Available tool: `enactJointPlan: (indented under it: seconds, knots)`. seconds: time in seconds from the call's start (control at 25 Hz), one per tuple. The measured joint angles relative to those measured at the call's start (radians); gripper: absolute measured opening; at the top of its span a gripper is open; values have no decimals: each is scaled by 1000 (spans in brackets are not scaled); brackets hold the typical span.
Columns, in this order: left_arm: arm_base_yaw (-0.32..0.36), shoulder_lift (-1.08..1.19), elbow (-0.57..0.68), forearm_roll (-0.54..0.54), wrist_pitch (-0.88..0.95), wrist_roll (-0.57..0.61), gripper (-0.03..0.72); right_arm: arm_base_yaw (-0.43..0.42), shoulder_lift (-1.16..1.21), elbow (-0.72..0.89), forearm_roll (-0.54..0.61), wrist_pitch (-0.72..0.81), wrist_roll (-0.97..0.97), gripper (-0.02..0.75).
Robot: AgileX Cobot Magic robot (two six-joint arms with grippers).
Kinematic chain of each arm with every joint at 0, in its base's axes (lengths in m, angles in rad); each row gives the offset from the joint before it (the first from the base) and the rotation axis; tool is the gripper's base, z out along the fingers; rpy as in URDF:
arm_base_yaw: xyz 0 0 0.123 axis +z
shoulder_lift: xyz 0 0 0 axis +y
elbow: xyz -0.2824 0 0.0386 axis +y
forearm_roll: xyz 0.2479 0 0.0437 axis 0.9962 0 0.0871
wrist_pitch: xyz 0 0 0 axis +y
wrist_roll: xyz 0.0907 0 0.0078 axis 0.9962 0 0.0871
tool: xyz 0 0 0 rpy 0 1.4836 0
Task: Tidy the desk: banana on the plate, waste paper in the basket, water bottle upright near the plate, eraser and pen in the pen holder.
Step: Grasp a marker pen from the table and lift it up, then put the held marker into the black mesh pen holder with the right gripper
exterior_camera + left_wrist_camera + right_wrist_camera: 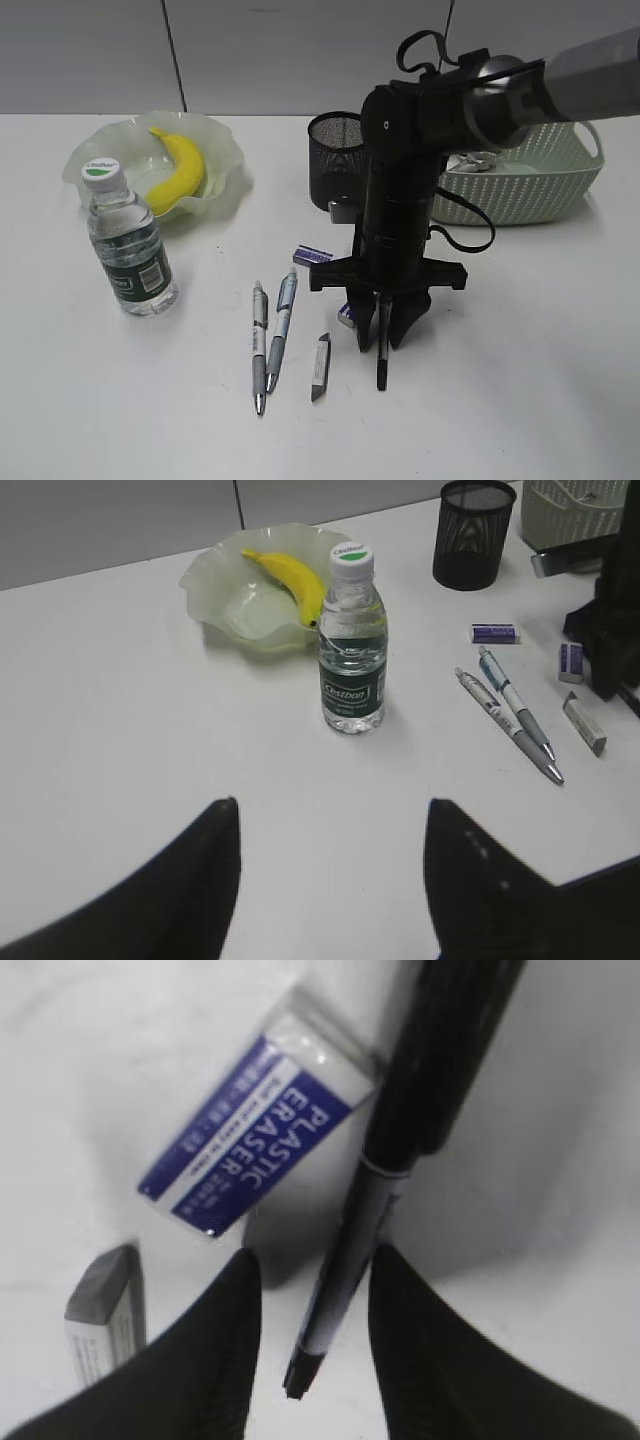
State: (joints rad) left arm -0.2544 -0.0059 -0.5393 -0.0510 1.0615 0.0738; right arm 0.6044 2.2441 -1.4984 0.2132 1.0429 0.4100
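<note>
A: Where is the black pen [400, 1140] lying right now?

B: It is lying on the white bench [520, 380], directly under the right gripper [383, 340], running between the two fingers with its tip pointing out past them.

A: How is the right arm [400, 170] standing?

B: It is reaching in from the upper right and bending straight down, so the gripper is pointing at the bench. The jaws are standing partly apart on either side of the pen; whether they are pressing it I cannot tell.

A: How is the pen looking?

B: Dark barrel, a paler grey section toward the tip, blurred in the wrist view.

A: What is lying close by?

B: A blue-and-white eraser [255, 1135] printed "PLASTIC ERASER" is sitting just left of the gripper, and a grey eraser [320, 367] is lying further left. Two grey pens [272, 340] are lying side by side beyond that.

A: And farther off?

B: The pen holder [333, 155] is standing behind the gripper, the basket [540, 185] behind and to its right. Far left, the water bottle [128, 245] is standing upright beside the plate [225, 160], which is holding the banana [180, 165].

A: The left gripper [330, 880]?

B: It is hovering wide open over bare bench, grasping nothing.
</note>
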Motion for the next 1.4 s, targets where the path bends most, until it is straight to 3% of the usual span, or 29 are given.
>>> enactJointPlan:
  seconds: [0.08,0.2,0.4,0.56,0.92,1.12,1.4]
  knots:
    - [0,0,0,0,0,0,436,0,6,-9,1,8,0,267]
    - [0,0,0,1,0,0,436,1,10,-13,-44,33,0,86]
    - [0,0,0,1,0,0,436,2,-9,-8,-140,57,0,83]
    - [0,0,0,1,0,0,433,2,-108,-4,-207,-21,0,83]
    - [0,0,0,2,0,0,430,2,-305,-4,-413,-631,0,83]
    - [0,0,0,2,0,0,430,-2,-228,-4,-645,-945,0,83]
    - [0,0,0,2,0,0,428,-61,-139,2,-688,-1066,0,83]
